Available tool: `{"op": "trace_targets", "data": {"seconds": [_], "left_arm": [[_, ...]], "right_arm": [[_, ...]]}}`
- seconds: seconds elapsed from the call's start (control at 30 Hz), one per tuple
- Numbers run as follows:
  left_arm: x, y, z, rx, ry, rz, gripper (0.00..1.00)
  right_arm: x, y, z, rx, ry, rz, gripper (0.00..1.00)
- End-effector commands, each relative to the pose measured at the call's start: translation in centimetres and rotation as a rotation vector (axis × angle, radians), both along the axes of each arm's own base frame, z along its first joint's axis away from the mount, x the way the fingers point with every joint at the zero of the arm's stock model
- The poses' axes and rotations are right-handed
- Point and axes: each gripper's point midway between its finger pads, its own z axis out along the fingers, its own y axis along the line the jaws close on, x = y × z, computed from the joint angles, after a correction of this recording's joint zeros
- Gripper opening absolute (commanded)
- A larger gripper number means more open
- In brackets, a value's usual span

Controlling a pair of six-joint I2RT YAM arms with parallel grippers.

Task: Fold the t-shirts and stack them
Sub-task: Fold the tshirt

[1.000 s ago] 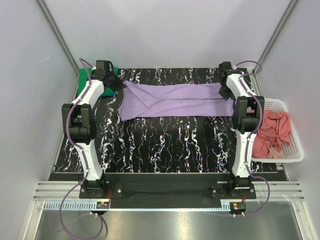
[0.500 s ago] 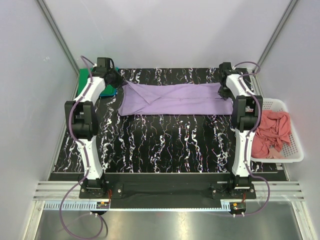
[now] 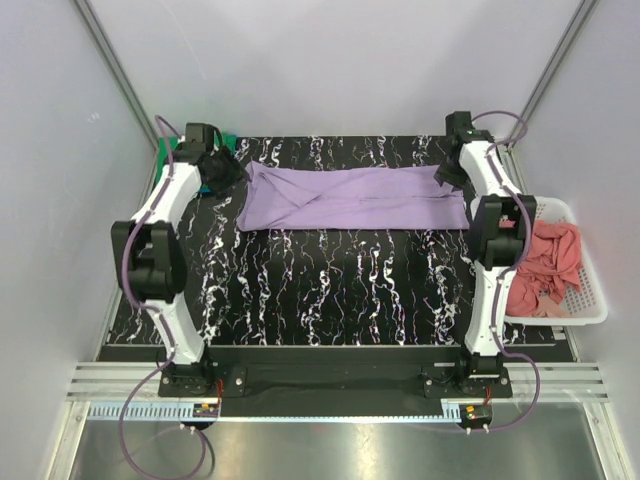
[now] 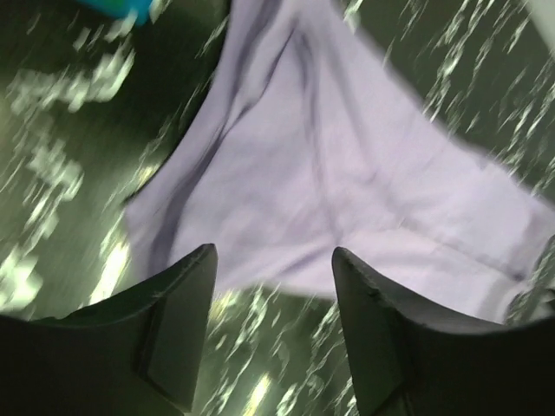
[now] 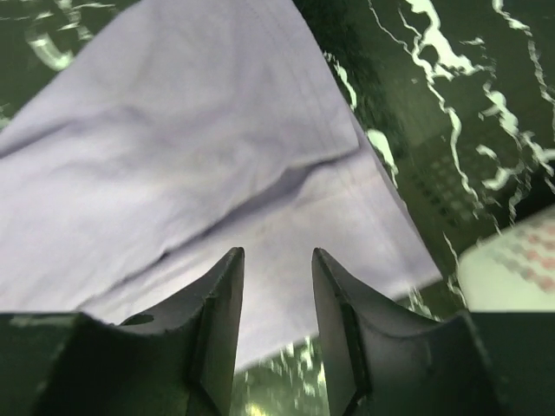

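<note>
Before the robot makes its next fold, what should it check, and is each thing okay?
1. Light purple t-shirt lies on the table as a long strip: ok.
2. Left gripper is open with nothing between its jaws, over the strip's left end: ok.
3. Right gripper is open and empty, over the right end: ok.
4. Strip is smooth: not ok, the left end shows creases.
5. Salmon pink t-shirt waits in the white basket: ok.
6. Green t-shirt at the far left corner is neatly folded: cannot tell, the left arm hides most of it.
</note>
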Motion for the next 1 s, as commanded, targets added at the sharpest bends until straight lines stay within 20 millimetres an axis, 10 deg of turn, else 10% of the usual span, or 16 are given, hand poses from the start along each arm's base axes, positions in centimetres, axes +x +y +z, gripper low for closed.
{"op": "trace_targets", "data": {"seconds": [0.0,0.2,0.63,0.97], "left_arm": [[-4.3,0.4,0.9,0.067,-0.031,-0.039,0.58],[-7.2,-2.2,-3.9,0.094,0.021,-0.182,0.56],[-6.9,-0.2,-7.7,0.220,0.099,-0.172,0.57],[-7.3,0.5,-8.4,0.214,0.078,-0.089,0.55]], "right_arm": [[-1.4,1.3,6.5,0.057,-0.100,0.038,0.44],[-2.7,6.6,8.5,0.141,-0.113,0.173,0.43],[-6.2,14.0,8.1,0.294,-0.103,0.348,0.42],[-8.3,17.0,-0.2,0.440,0.048,0.380,0.36]]}}
